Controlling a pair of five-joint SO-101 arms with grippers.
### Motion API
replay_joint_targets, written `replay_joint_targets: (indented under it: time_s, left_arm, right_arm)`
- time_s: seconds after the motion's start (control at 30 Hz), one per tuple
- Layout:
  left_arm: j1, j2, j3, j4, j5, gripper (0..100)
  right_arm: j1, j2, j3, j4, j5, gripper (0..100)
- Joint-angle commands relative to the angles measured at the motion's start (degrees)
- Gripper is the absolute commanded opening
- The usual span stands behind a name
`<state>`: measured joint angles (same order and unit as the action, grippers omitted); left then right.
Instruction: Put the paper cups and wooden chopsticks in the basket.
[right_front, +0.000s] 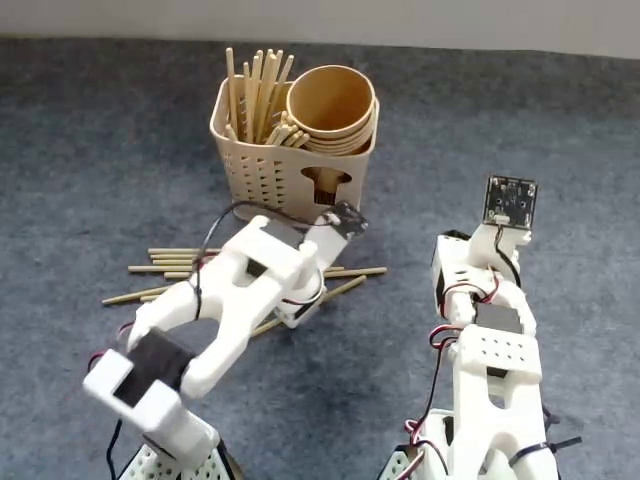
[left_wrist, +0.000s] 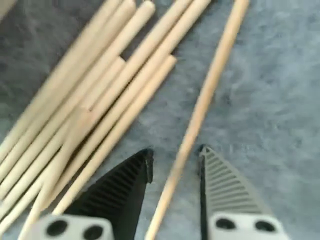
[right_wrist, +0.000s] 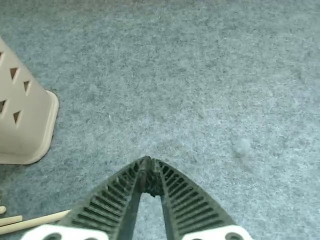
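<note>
Basket (right_front: 268, 182) sits upper centre of the high view on grey carpet (right_front: 540, 130). Stack of paper cups (right_front: 331, 101) is nested in its right half, rims up. A bunch of upright chopsticks (right_front: 256, 92) stands in its left half, tips poking above the rim.

Loose chopsticks (right_front: 172, 264) lie flat on the carpet just below the basket, left of centre in the high view. They are roughly parallel, and a few ends stick out to the right of the arm. Left arm (right_front: 225, 310) reaches in from the lower left and covers the middle of that pile.

Left gripper (left_wrist: 175, 155): jaws spread apart and low over the carpet, straddling a single chopstick (left_wrist: 212, 92) that runs between the two fingers. It is not pinched (gap visible on both sides). The rest of the pile lies just beside the dark finger (left_wrist: 122, 187).

Right arm (right_front: 490, 350) is at lower right of the high view, well apart from the pile. Right gripper (right_wrist: 148, 164): jaws clenched tip to tip with nothing between them, over bare carpet. The right wrist view also catches a basket corner and a couple of chopstick ends (right_wrist: 30, 221).
</note>
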<state>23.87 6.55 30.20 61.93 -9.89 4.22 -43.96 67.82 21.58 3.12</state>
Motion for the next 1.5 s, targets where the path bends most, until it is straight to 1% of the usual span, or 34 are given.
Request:
replay_joint_targets:
  time_s: [0.0,0.07,0.27,0.67,0.77,0.93,1.1,1.3,1.37,1.47]
  left_arm:
    - [0.9,3.0,-5.0,2.6,0.1,6]
    - [0.9,3.1,-4.9,2.9,-2.5,1]
    - [0.5,0.9,-4.8,4.4,-3.5,0]
    - [0.5,-28.0,9.1,4.3,-3.3,0]
    - [0.5,-33.7,10.2,6.2,-3.3,0]
    - [0.5,-43.3,8.0,10.8,-3.3,0]
    - [0.5,-52.6,3.3,13.3,-3.1,0]
    - [0.5,-59.2,-1.0,12.8,-2.9,0]
    - [0.5,-60.5,-2.9,12.3,-1.3,0]
    - [-1.9,-61.8,-5.3,7.6,0.2,0]
  right_arm:
    - [0.2,-0.8,-0.3,-1.4,0.6,1.0]
    - [0.2,-0.8,-0.3,-1.4,0.6,1.0]
    - [0.2,-0.8,-0.3,-1.4,0.6,1.0]
    - [0.2,-0.8,-0.3,-1.4,0.6,1.0]
    - [0.2,-0.7,-0.3,-1.4,0.6,1.0]
    - [0.2,-0.7,-0.3,-1.4,0.6,1.0]
    - [-1.3,-0.7,-0.3,-1.4,0.6,1.0]
    - [-1.3,-0.7,-0.3,-1.4,0.6,1.0]
    - [-1.3,-0.7,-0.2,-1.4,0.6,1.0]
    - [-1.3,-0.7,-0.2,-1.4,0.6,1.0]
